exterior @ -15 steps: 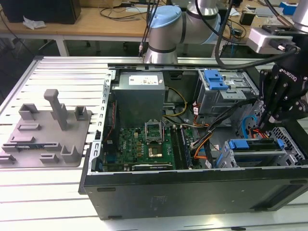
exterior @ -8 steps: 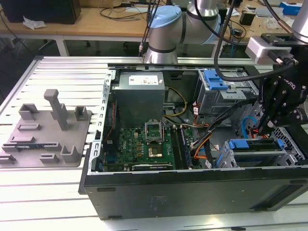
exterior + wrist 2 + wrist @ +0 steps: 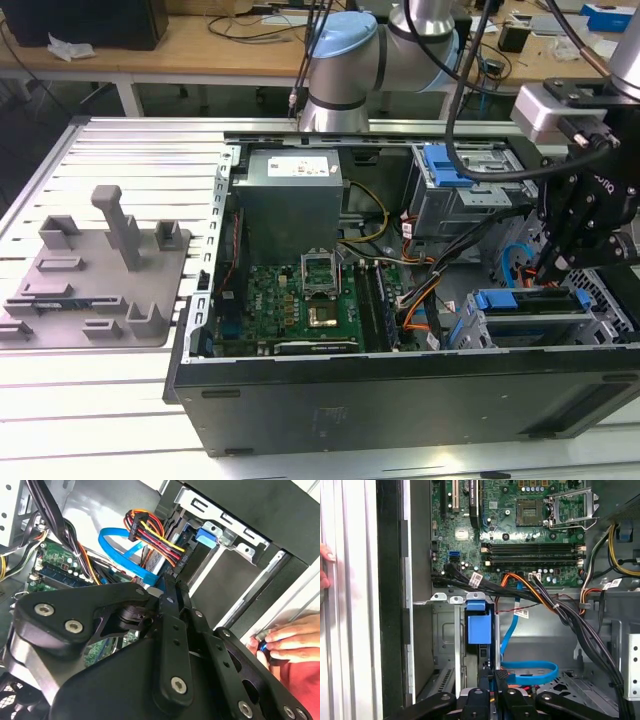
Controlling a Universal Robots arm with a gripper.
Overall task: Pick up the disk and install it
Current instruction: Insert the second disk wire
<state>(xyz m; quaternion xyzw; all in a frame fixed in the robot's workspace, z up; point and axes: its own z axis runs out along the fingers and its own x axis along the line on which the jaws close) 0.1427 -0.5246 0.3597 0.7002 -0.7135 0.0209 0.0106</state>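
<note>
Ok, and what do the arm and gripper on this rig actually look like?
The arm is silver-grey tubing with rounded joints, one capped in pale blue. Black cables hang along it. Near the wrist sits a light grey block. The gripper is matte black, built from linked bars held by silver screws, seen in the second wrist view, with white lettering on its body.

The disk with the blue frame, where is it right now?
The disk sits in the metal drive cage at the exterior view's right, inside the computer case, directly beneath the gripper.
</note>
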